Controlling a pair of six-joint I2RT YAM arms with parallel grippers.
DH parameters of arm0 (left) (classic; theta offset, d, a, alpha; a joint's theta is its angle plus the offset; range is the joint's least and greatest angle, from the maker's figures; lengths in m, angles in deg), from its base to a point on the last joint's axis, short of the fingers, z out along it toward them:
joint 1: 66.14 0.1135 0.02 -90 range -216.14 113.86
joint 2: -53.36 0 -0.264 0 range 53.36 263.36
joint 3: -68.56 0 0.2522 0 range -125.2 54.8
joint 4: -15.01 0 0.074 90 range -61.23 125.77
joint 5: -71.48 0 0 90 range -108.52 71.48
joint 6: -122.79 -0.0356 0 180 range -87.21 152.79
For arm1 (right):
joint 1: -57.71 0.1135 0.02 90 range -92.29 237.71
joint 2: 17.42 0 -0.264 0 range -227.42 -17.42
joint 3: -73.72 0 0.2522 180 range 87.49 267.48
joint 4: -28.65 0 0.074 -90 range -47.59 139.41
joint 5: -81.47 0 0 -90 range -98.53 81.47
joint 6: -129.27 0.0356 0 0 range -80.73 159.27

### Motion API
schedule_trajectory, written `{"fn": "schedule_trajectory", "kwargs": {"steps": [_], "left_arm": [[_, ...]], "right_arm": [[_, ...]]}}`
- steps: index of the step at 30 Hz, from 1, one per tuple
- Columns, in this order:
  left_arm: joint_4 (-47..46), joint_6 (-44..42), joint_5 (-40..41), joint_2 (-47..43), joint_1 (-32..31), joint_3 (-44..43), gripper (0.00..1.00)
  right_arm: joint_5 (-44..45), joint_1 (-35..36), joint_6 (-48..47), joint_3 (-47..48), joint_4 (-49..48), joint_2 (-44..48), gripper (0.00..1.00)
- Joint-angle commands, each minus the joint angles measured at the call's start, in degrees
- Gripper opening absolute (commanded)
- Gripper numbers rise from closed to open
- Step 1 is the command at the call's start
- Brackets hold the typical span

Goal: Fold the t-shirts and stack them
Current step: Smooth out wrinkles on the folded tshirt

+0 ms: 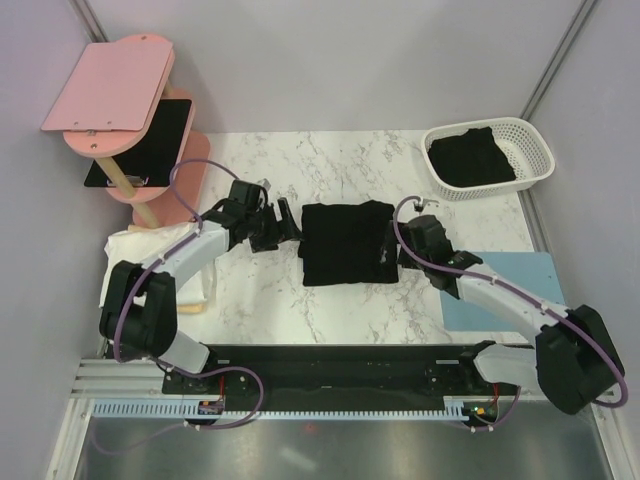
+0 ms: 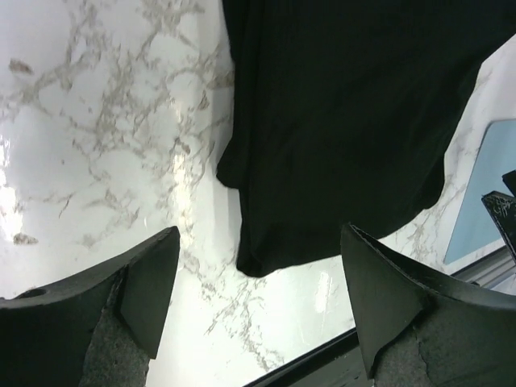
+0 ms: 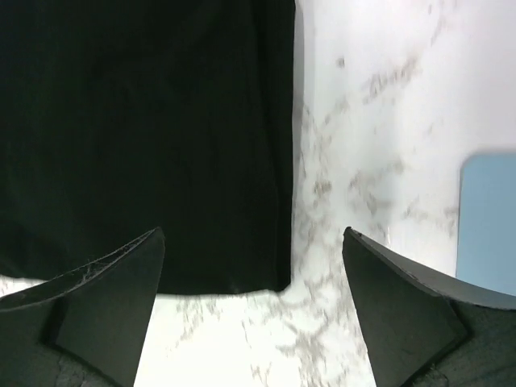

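Observation:
A black t-shirt lies folded in a flat rectangle on the middle of the marble table. My left gripper is open and empty just off its left edge. In the left wrist view the shirt lies ahead of the open gripper, with bare marble between the fingers. My right gripper is open and empty at the shirt's right edge. In the right wrist view a shirt corner lies ahead of the open gripper. Another black t-shirt lies in the white basket at the back right.
A pink tiered stand with a black panel stands at the back left. White cloth lies at the table's left edge. A light blue mat lies at the right, also in the right wrist view.

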Motion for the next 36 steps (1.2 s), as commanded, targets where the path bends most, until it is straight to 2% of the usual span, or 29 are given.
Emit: {"fn": "schedule_trajectory", "kwargs": {"steps": [1, 3, 6, 7, 8, 9, 10, 11, 12, 16, 19, 20, 27, 31, 36], "left_arm": [[-2.47, -2.49, 1.16, 4.24, -0.2, -5.35, 0.87], [-3.08, -2.32, 1.16, 7.04, -0.2, -7.81, 0.87], [-4.49, -2.14, 0.64, 10.21, -0.2, -10.63, 0.85], [-5.1, -2.14, -0.06, 10.75, -0.2, -11.07, 0.84], [-5.89, -2.14, -0.94, 11.27, -0.2, -12.2, 0.81], [-6.25, -1.88, -2.43, 11.71, -0.2, -12.56, 0.66], [-6.6, -1.62, -3.14, 12.24, -0.2, -13.0, 0.45], [-7.04, -1.53, -3.76, 12.42, -0.2, -13.35, 0.14], [-7.3, -0.92, -4.02, 12.42, -0.29, -13.44, 0.02], [-8.62, -0.65, -4.81, 12.68, -0.29, -13.09, 0.02], [-9.41, 0.05, -6.39, 13.91, -0.46, -13.01, 0.02], [-9.68, 0.14, -6.66, 14.52, -0.64, -13.01, 0.02], [-10.73, 1.11, -7.98, 17.95, -2.05, -13.97, 0.02], [-10.82, 0.85, -8.24, 19.63, -2.4, -14.67, 0.02], [-10.73, 0.67, -9.12, 21.56, -2.66, -14.67, 0.02]], "right_arm": [[4.47, -0.8, -4.54, 6.68, -6.63, -9.76, 0.95], [3.25, -1.85, -5.42, 10.01, -9.18, -15.8, 0.91], [-1.04, -4.13, -5.42, 13.45, -14.19, -21.18, 0.7], [-2.29, -4.4, -5.34, 14.06, -15.24, -22.07, 0.54], [-3.34, -4.66, -5.68, 15.9, -16.21, -23.21, 0.44], [-4.14, -4.84, -6.12, 16.96, -16.22, -23.57, 0.32], [-6.06, -4.76, -6.82, 18.01, -16.13, -23.66, 0.0], [-7.04, -4.84, -7.09, 19.5, -15.96, -23.23, 0.0], [-8.0, -4.76, -7.35, 19.95, -15.96, -22.62, 0.0], [-10.99, -5.02, -7.36, 19.78, -18.76, -20.67, 0.0], [-17.83, -6.42, -5.87, 20.75, -20.52, -23.74, 0.0], [-22.73, -7.03, -4.73, 20.49, -23.4, -26.01, 0.0], [-41.38, -10.72, 7.04, 18.47, -40.9, -38.07, 0.0], [-43.61, -12.84, 11.0, 17.85, -47.93, -42.29, 0.0], [-43.52, -17.93, 13.29, 18.9, -50.5, -46.95, 0.0]]}}
